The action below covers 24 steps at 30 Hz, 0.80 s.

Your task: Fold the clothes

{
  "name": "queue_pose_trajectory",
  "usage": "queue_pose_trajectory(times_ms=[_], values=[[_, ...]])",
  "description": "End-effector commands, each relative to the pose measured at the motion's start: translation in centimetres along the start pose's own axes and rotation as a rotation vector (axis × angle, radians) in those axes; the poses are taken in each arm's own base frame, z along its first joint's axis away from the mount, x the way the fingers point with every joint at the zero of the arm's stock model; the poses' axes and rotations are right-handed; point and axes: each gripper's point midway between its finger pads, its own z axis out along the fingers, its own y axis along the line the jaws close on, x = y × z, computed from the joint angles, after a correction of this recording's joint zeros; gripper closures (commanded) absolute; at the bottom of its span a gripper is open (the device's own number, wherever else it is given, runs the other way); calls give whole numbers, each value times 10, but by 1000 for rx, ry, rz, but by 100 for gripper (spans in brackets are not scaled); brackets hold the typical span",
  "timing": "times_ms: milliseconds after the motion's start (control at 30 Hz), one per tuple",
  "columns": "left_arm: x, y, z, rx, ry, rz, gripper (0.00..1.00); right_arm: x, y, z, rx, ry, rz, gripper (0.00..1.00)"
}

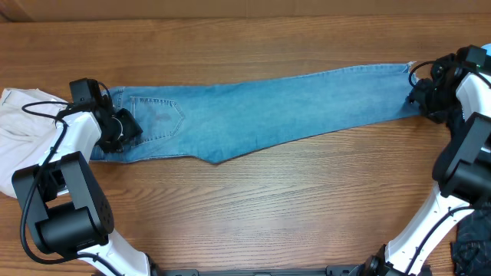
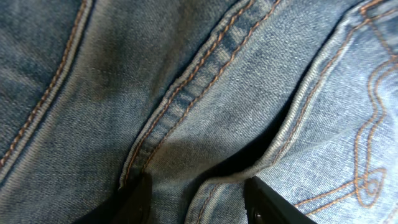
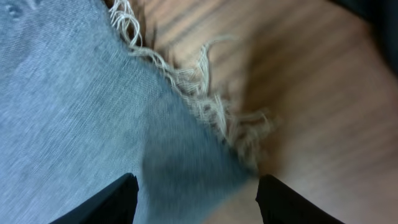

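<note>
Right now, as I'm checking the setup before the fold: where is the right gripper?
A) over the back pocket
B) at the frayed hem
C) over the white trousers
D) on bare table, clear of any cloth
B: the right wrist view shows the frayed hem lying between the open fingers of the right gripper, and from overhead it sits at the leg end of the jeans.

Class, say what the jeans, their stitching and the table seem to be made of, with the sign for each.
Jeans: light-blue denim, probably cotton, matte and faded; a twill weave shows close up, and the hem frays into pale threads. Stitching: orange-brown thread in double rows along the seams. Table: wood or wood-look laminate, smooth; brown grain streaks run along it.
</note>
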Motion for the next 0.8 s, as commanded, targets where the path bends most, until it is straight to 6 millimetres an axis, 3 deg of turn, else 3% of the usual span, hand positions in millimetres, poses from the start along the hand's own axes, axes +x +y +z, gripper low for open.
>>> queue_pose_trajectory(times_ms=[0,200,300,400,467,567,633,767], values=[[2,21,6,-115,8,-6,48,-4,18,5,-86,-4,-82,34],[2,20,6,-110,9,-7,48,-12,12,12,-21,-42,-67,59],[2,20,6,-111,9,-5,47,-15,7,11,10,-54,-60,87],[2,20,6,-111,9,-5,47,-15,-10,10,93,-58,31,89],[2,20,6,-111,10,-5,47,-13,-19,7,138,-59,71,76],[2,20,6,-110,9,-5,47,-14,-26,0,171,-68,92,71],[1,20,6,-110,7,-5,47,-16,-25,-4,168,-76,88,74],[1,20,6,-109,6,-5,47,-20,-21,-15,151,-98,72,94]])
